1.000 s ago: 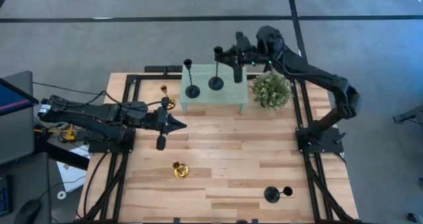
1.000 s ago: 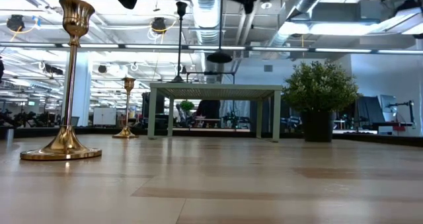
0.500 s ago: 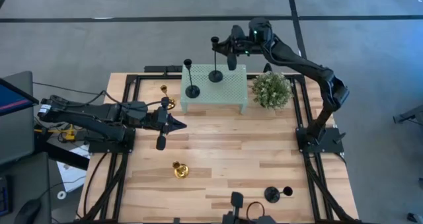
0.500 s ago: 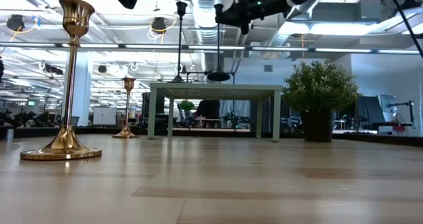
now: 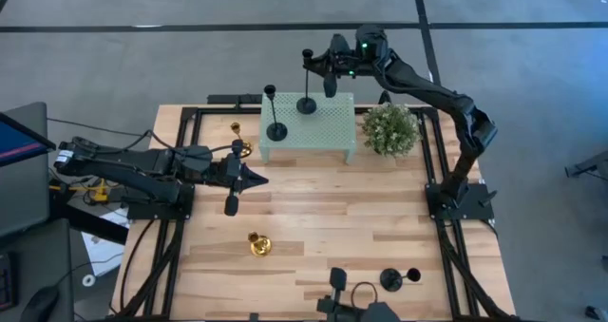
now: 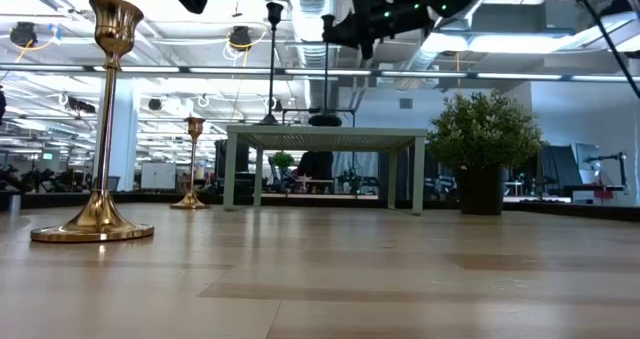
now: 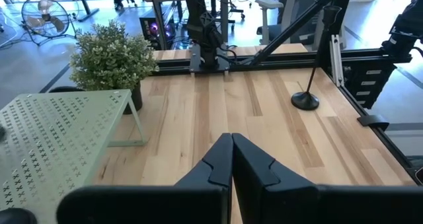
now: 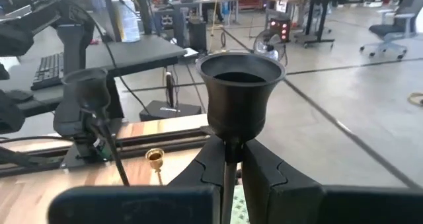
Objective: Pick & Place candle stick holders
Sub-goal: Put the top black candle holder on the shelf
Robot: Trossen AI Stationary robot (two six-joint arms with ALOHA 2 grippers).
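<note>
Three black holders point(image 5: 275, 130) and two gold point(image 5: 258, 244) — right jaws clamping one black, left jaws clenched.

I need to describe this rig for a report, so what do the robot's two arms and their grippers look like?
Both arms are dark, near-black jointed links. The right arm shows a small green light near its wrist. The left arm has cables at its base. Each gripper has two dark angular fingers.

Two matte black arms, slim and jointed, on black frame rails. The right arm point(image 5: 427, 85) shows a small green light near its wrist. The left arm point(image 5: 142, 161) trails yellow cabling by its base, and its dark fingers point(image 7: 254, 164) are angular.
</note>
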